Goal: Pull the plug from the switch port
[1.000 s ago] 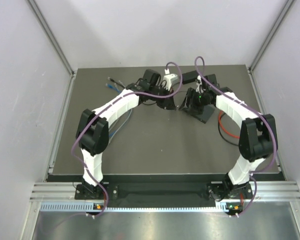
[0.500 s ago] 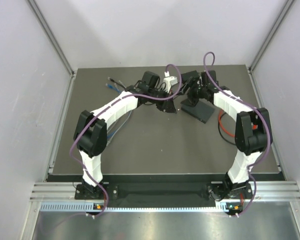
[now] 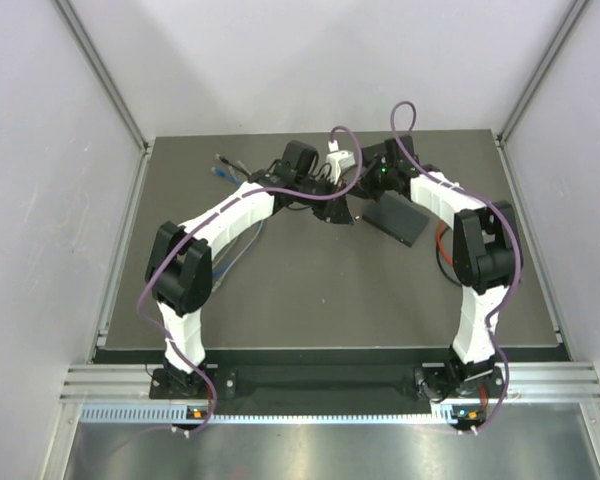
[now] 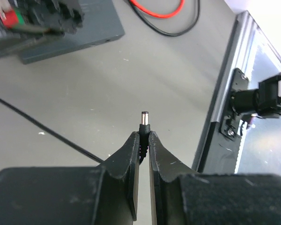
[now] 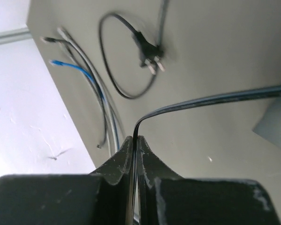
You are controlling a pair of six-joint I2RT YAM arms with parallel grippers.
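Observation:
The plug (image 4: 144,123), a small black barrel plug with a metal tip, is out of the switch and held above the mat, tip pointing away. My left gripper (image 4: 144,134) is shut on its ribbed body. The switch (image 4: 70,33), a flat dark grey box, lies apart at the upper left; from above the switch (image 3: 398,218) sits right of the left gripper (image 3: 338,208). My right gripper (image 5: 136,139) is shut on a thin black cord (image 5: 201,101) that bends off to the right. From above, the right gripper (image 3: 372,172) is behind the switch's far corner.
A black mains plug (image 5: 147,51) on a looped cord lies on the mat, with blue and grey cables (image 5: 84,79) toward the left wall. Red and black cables (image 4: 159,9) curl beyond the switch. A black block (image 3: 340,160) lies at the back. The mat's metal edge rail (image 4: 225,93) runs at right.
The right arm swung back and left off the switch, and its gripper went from open to shut on the thin cord. The left gripper kept hold of the plug, almost still.

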